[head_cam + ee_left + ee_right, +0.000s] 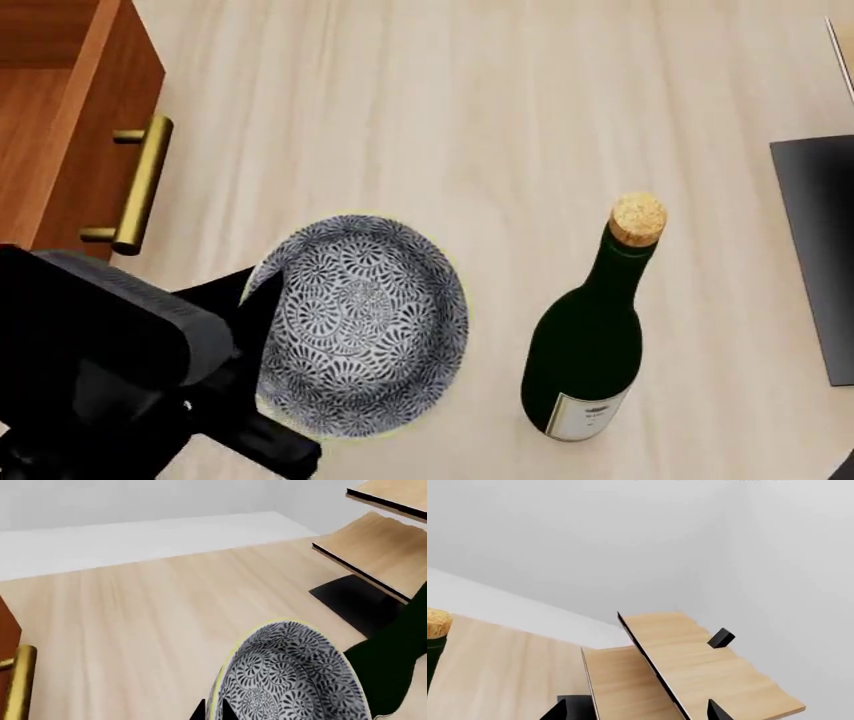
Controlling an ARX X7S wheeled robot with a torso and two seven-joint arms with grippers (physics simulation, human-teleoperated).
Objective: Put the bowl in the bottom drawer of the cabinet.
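The bowl [363, 325] has a blue-grey floral pattern and a pale rim, and it is tilted above the pale wooden tabletop. My left gripper [262, 300] is shut on its left rim. In the left wrist view the two black fingertips pinch the rim of the bowl [293, 675], with my left gripper [214, 712] at the frame's edge. The reddish-brown cabinet's bottom drawer [54, 130] stands pulled open to the bowl's upper left, its brass handle [138, 184] facing the bowl. My right gripper [636, 712] is open and holds nothing.
A dark green corked bottle [587, 345] stands upright just right of the bowl. The pale wooden rack [373, 550] on its black base [814, 255] lies further right. The rack's shelves [687, 670] show in the right wrist view. The brass handle [20, 685] shows beside the bowl.
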